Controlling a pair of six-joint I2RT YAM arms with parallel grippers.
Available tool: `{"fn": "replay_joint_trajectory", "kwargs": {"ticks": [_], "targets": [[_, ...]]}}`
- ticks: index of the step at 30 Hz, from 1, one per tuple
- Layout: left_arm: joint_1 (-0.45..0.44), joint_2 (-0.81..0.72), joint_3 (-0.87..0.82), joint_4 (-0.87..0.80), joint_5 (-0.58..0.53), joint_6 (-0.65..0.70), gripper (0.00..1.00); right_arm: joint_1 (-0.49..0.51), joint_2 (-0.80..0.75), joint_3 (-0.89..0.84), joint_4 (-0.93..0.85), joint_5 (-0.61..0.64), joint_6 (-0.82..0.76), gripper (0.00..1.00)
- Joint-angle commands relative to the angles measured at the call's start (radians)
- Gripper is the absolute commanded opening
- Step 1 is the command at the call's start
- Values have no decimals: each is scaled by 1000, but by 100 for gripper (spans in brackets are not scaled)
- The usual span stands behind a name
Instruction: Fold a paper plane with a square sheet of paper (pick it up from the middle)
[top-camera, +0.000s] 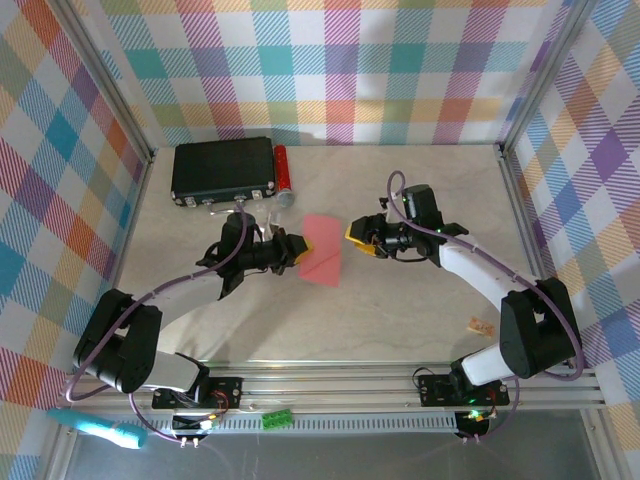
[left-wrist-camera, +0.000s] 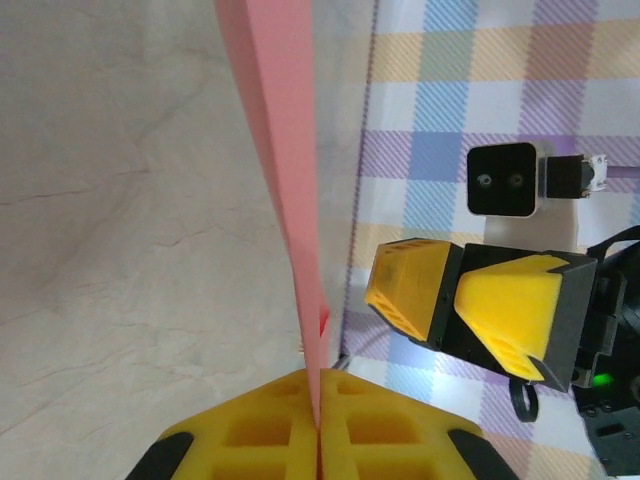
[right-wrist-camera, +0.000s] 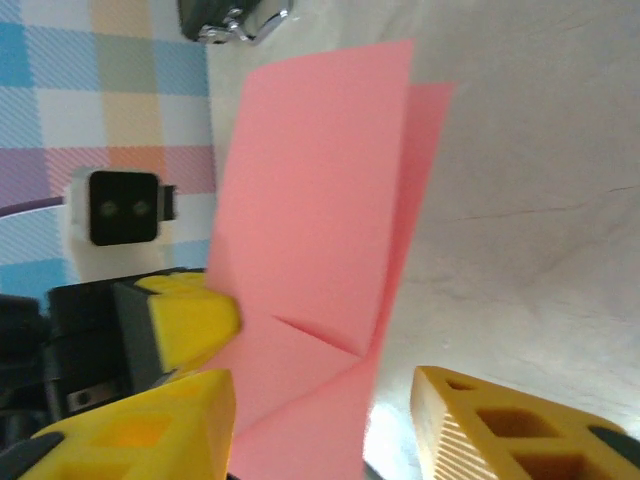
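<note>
- The left arm (top-camera: 190, 290) reaches from its base toward the middle of the table (top-camera: 420, 320), with the left gripper (top-camera: 296, 250) pointing right.
- The right arm (top-camera: 480, 265) bends in from the other side, and the right gripper (top-camera: 358, 238) faces the left one at close range.
- The left gripper's jaws are pressed together on one edge of the folded pink sheet of paper (left-wrist-camera: 280, 150), which rises edge-on from the fingertips.
- The right gripper's fingers (right-wrist-camera: 500, 425) stand apart. The sheet lies just beyond their tips, clear of both fingers.
- From above, the sheet sits between both grippers near the table's centre, well apart from the black box (top-camera: 222, 170) and red cylinder (top-camera: 283, 168) at the far edge.
</note>
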Motion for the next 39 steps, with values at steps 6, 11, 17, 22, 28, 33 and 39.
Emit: {"fn": "replay_joint_trajectory", "kwargs": {"ticks": [6,11,17,22,28,33,39], "targets": [[17,-56,293,-892,-395,526,7,-10,-30,40,-229,227,-89,58],[-5,-7,464,-1209,-770,656,7,-13,-30,33,-255,291,-87,59],[-99,131,614,-1432,-1205,669,6,-23,-33,24,-270,346,-70,59],[-196,296,700,-1523,-1401,602,5,-33,-47,10,-274,370,-63,59],[-308,483,793,-1518,-1416,539,5,-67,-71,-4,-280,358,-60,59],[-352,564,795,-1379,-1246,506,11,-99,-104,-9,-296,367,-67,59],[-372,577,747,-1183,-980,476,17,-113,-111,-31,-294,357,-56,59]]}}
